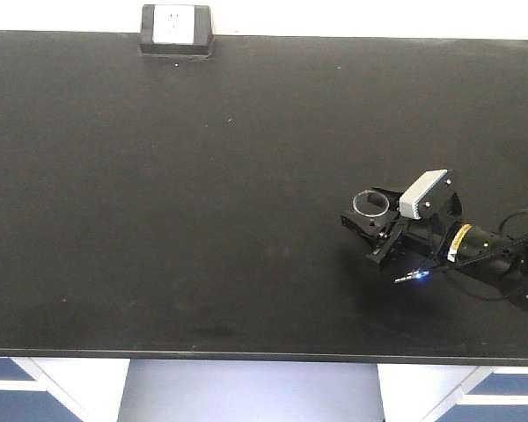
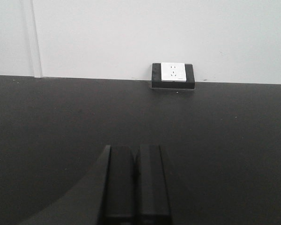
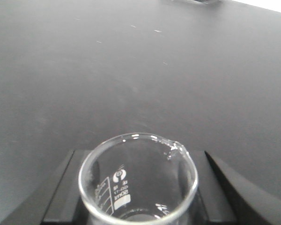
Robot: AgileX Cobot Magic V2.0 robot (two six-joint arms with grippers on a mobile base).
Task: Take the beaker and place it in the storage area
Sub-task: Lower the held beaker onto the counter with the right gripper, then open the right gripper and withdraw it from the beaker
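- One beaker (image 1: 370, 206) stands upright between the right gripper's (image 1: 367, 221) fingers, over the right part of the bench (image 1: 202, 220); whether its base touches the top cannot be told.
- In the right wrist view the beaker (image 3: 138, 180) has a black finger (image 3: 61, 192) close on either side, pour lip pointing far-right; the gripper grips it.
- The left gripper (image 2: 135, 183) shows in its own view only, fingers pressed together with nothing between them, well above the bench.
- Wide bare black top lies left of and beyond the beaker.
- The socket box (image 1: 175, 31) sits at the far edge, left of centre, well apart from the beaker.
- The near edge runs a little way below the right arm (image 1: 493, 251).
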